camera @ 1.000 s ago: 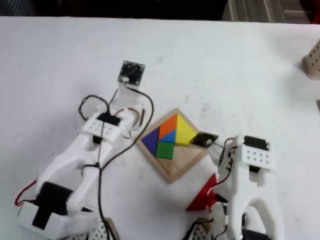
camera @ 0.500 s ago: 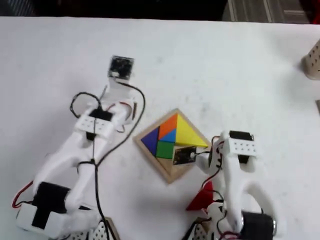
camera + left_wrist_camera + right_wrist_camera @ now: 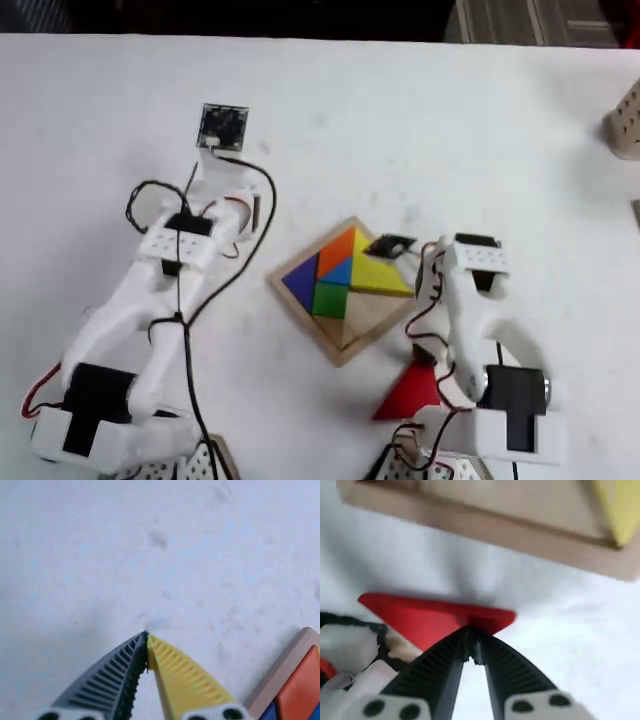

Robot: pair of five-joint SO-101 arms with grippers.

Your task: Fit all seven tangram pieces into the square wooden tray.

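Step, likely: red triangle [image 3: 408, 395] pickup | lies off tray [image 3: 362, 330], at its 5 o'clock | right gripper [image 3: 471, 655] pinched empty at its edge | left gripper [image 3: 146, 652] closed, tray's 10 o'clock | next: open, grasp.

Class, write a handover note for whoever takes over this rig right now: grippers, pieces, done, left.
Left gripper: shut, empty, over bare table beside the tray.
Right gripper: shut, empty, by the red triangle, which lies on the table outside the tray.
Done: orange parallelogram, yellow triangle, blue triangle, green square in the tray.
Left: fit the red triangle into the tray's bare part.
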